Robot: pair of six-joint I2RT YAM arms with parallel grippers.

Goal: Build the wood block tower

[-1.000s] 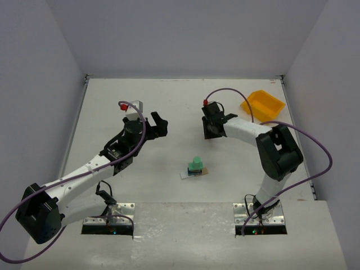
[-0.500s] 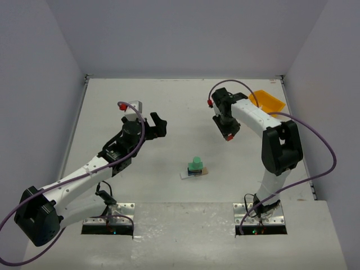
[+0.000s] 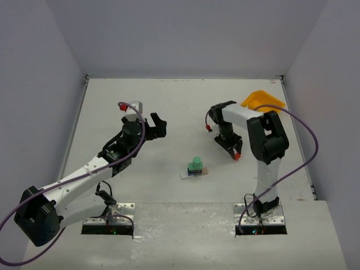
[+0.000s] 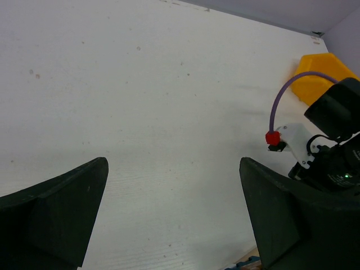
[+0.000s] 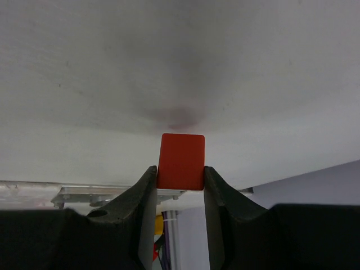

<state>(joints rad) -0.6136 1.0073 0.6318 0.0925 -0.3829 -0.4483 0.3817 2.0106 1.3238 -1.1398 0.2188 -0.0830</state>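
Note:
The wood block tower (image 3: 195, 167) stands near the table's middle: a pale plank (image 3: 194, 174) with a blue piece on it and a green piece (image 3: 196, 162) on top. To its right my right gripper (image 3: 234, 152) is shut on a red block (image 3: 238, 156). The right wrist view shows that red block (image 5: 180, 161) pinched between the two fingers of the right gripper (image 5: 180, 174), just above the tabletop. My left gripper (image 3: 160, 126) hovers up and to the left of the tower, open and empty. A corner of the tower (image 4: 247, 263) peeks in at the bottom edge of the left wrist view, beside the left gripper (image 4: 174, 219).
A yellow bin (image 3: 262, 102) sits at the back right, partly behind the right arm; the left wrist view shows the yellow bin (image 4: 323, 76) too. White walls enclose the table at the back and both sides. The arm bases are bolted at the near edge.
My right arm has swung toward the near side and the right, carrying the red block. The left arm has not moved.

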